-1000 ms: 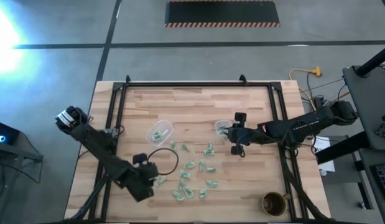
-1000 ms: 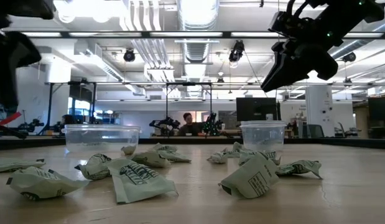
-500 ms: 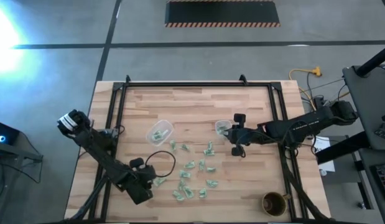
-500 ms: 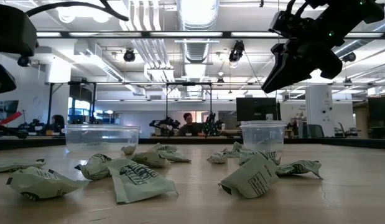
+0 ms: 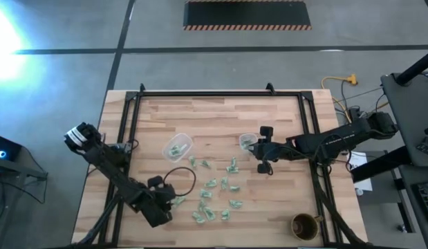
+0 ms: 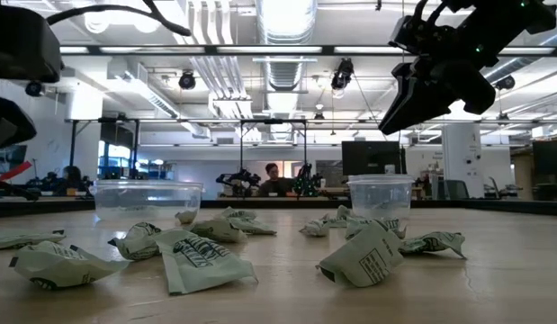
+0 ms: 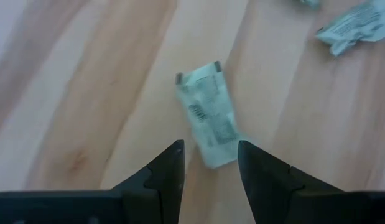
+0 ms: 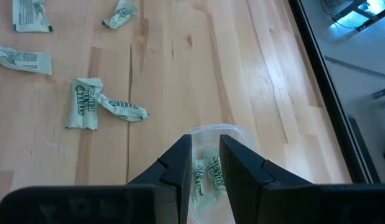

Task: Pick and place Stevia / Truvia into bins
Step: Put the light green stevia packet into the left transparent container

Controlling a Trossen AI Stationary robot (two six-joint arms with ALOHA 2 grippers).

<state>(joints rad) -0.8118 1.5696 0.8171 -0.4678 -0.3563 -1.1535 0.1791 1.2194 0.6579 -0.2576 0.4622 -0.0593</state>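
Note:
Several green and white Stevia packets [image 5: 214, 197] lie flat and scattered on the wooden table's near middle. One clear bin [image 5: 177, 146] stands to their far left and a smaller one [image 5: 248, 142] to their far right, each with packets in it. My left gripper [image 7: 209, 149] is open, low over the pile's left edge, and the end of one packet [image 7: 208, 115] lies just ahead of its fingertips. My right gripper [image 8: 204, 152] hangs above the smaller bin [image 8: 211, 134], open by a narrow gap, with nothing between its fingers.
A round brown cup [image 5: 305, 225] stands at the near right corner. A black cable loop [image 5: 182, 180] hangs by my left arm, over the packets' left side. Dark frame rails [image 5: 127, 124] run along the table's left, right and far sides. Bare wood lies toward the far edge.
My left gripper has moved a little toward the table's near left and come lower over the packets at the pile's left edge. My right gripper has stayed above the smaller bin. No packet has moved.

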